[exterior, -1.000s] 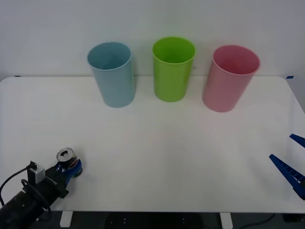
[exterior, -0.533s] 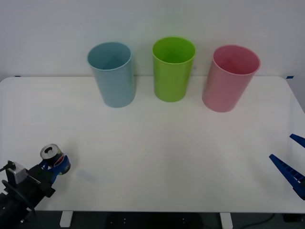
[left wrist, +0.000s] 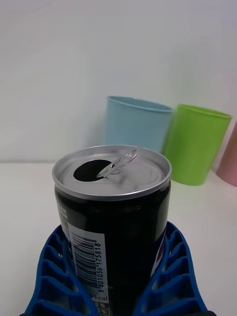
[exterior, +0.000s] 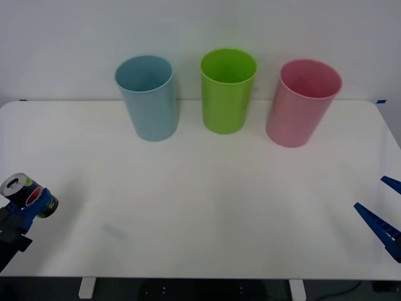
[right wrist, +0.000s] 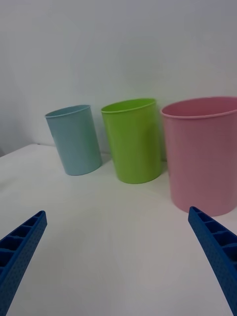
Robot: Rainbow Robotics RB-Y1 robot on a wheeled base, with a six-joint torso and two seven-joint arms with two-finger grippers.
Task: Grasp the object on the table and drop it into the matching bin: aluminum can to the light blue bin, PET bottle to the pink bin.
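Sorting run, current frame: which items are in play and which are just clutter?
In play:
- can, held in the left pincer at the table's left edge
- light blue bin, its target
- pink bin, for bottles

Clutter:
- green bin
- right pincer, open, idle

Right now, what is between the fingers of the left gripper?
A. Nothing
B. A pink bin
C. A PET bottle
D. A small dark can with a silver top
D: the left gripper is shut on the aluminum can, whose opened silver top shows in the left wrist view.
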